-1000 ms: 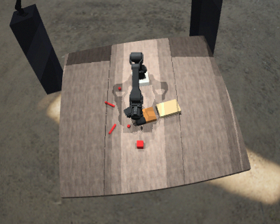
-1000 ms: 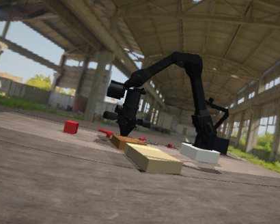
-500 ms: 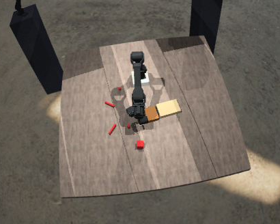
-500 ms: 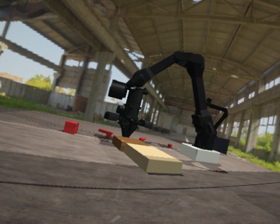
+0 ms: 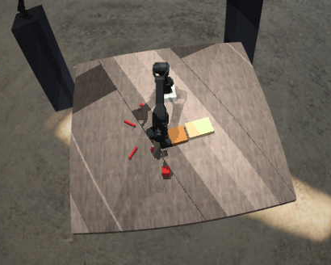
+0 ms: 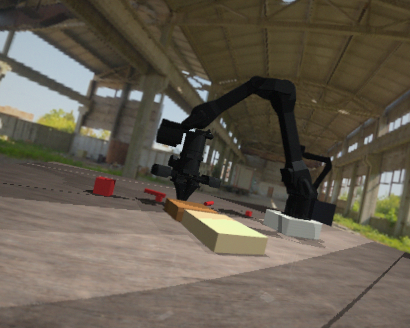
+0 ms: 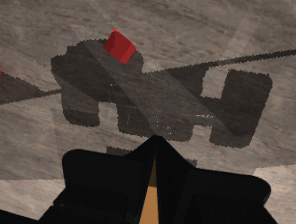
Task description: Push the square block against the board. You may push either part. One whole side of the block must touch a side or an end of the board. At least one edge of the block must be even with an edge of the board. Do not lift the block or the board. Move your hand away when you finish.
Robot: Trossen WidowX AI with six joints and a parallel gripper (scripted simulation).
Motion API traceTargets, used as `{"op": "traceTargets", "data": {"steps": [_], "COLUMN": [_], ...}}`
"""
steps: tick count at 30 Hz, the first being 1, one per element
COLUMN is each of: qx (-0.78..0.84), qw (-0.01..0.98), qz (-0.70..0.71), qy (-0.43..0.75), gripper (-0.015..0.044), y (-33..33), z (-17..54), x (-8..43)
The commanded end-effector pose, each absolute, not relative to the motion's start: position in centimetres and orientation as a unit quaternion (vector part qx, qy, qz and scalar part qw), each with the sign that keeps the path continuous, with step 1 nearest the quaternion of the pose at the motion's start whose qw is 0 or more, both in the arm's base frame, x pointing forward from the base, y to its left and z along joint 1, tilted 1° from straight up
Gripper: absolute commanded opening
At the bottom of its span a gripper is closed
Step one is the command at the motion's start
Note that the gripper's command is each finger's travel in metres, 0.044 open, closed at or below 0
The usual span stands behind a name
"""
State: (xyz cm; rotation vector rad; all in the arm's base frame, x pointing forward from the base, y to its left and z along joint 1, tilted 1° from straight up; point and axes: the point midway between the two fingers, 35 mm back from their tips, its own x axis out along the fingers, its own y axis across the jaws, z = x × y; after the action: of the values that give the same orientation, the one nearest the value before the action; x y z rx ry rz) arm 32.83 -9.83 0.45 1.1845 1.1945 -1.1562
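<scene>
With my 2 fingers (image 5: 165,144) (image 6: 184,198) pressed together on nothing, I had the 1 orange square block (image 5: 178,135) (image 6: 176,211) (image 7: 149,207) just beside them, on the side toward the pale board (image 5: 199,127) (image 6: 241,227), so any further push pointed boardward.

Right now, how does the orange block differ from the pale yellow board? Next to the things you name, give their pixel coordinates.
The orange block (image 5: 178,135) (image 6: 175,210) looks roughly square from above, while the pale yellow board (image 5: 199,128) (image 6: 240,246) is longer. The block is deep orange; the board is pale yellow. The block sits beside the black claw (image 5: 165,145) (image 6: 184,198), the board farther from it. Both are flat-topped and lie flat on the table.
</scene>
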Motion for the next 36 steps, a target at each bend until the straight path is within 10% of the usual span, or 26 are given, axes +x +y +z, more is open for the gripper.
{"op": "traceTargets", "data": {"steps": [1,36], "qx": [0.495,0.497], "qw": [0.523,0.521], "qz": [-0.480,-0.481], "qy": [0.501,0.500], "gripper": [0.0000,0.0000], "y": [-10.3,-9.4], "z": [0.4,0.7], "x": [32.9,33.0]}}
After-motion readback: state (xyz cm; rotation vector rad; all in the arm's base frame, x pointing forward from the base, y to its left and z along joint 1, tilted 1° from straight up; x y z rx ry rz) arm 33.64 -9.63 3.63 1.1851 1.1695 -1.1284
